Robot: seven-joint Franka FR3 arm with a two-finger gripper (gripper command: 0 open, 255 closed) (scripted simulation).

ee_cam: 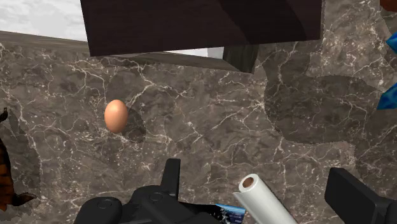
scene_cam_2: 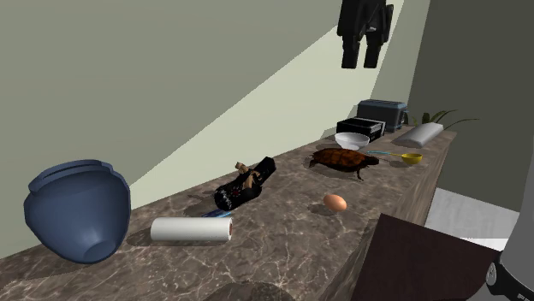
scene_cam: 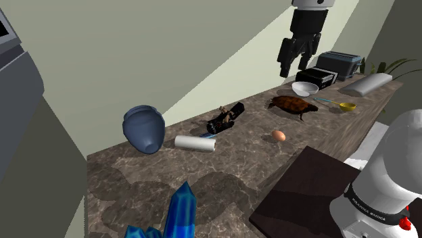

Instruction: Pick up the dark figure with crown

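Gripper (scene_cam: 295, 66) hangs high over the counter (scene_cam: 135, 182), fingers spread wide and empty. Well below, the dark crowned figure (scene_cam: 225, 120) lies on its side, just beside a white roll (scene_cam: 195, 143). I'd descend squarely over its middle, spanning the narrow body and keeping clear of the roll.

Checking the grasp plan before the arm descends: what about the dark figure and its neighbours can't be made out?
- dark figure: crown too small to pick out in the shoulder view; cut off by the picture's edge in the wrist view.
- white roll: one end cut off by the wrist view's edge.
- turtle: mostly beyond the wrist view's edge.
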